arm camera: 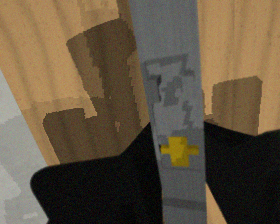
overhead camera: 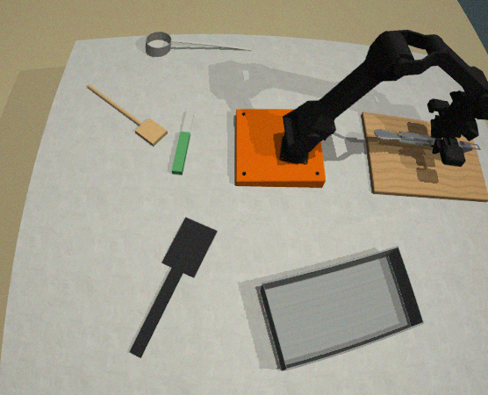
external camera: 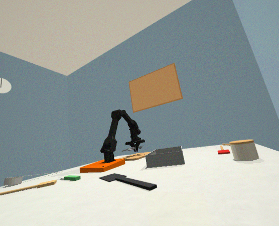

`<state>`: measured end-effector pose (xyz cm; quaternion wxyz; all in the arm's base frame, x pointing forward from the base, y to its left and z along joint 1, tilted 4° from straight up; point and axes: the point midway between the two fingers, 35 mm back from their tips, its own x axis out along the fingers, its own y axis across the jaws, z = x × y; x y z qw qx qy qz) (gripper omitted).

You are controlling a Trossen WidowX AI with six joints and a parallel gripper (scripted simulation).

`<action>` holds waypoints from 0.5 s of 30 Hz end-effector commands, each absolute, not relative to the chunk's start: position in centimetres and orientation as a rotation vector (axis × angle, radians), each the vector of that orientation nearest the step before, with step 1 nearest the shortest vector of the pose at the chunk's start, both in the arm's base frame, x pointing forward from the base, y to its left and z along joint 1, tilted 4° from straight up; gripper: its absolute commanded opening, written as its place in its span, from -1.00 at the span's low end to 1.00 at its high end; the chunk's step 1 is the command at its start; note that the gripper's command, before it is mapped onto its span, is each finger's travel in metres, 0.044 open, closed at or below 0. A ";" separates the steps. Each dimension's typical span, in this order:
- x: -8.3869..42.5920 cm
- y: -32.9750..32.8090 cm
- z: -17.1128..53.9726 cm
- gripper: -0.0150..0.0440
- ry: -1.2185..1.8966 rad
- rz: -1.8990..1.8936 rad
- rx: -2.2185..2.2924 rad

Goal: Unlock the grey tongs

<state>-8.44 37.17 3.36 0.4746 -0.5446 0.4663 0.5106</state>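
The grey tongs [overhead camera: 412,139] [external camera: 129,149] [arm camera: 168,30] hang in the air over the wooden board [overhead camera: 393,177] [external camera: 142,154] [arm camera: 236,35], roughly level. Their rounded tips point toward the robot's base and the hinge end with its wire loop points away. Their arms look close together; whether the lock is engaged cannot be told. My gripper [overhead camera: 440,146] [external camera: 136,149] [arm camera: 168,125] is shut on them, and in the wrist view a yellow cross mark shows on the tongs between the black fingers. The grey roasting tin [overhead camera: 405,287] [external camera: 164,158] stands empty, away from the board.
My arm rises from an orange base [overhead camera: 261,145] [external camera: 99,165]. A black spatula [overhead camera: 190,247] [external camera: 135,183] lies left of the tin, and a green-handled tool [overhead camera: 181,154] [external camera: 72,178] and a wooden spatula [overhead camera: 151,132] [external camera: 46,184] farther left. A metal ring strainer [overhead camera: 158,49] lies at the back.
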 end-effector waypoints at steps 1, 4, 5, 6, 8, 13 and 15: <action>-8.4 37.2 3.4 -0.38 1.140 1.249 -1.332; -8.4 37.2 3.4 -0.11 1.140 1.249 -1.332; -8.4 37.2 3.4 -0.02 1.140 1.249 -1.332; -8.4 37.2 3.4 0.07 1.140 1.249 -1.332; -8.4 37.2 3.4 0.25 1.140 1.249 -1.332; -8.4 37.2 3.4 0.69 1.140 1.249 -1.332; -8.4 37.2 3.4 0.87 1.140 1.249 -1.332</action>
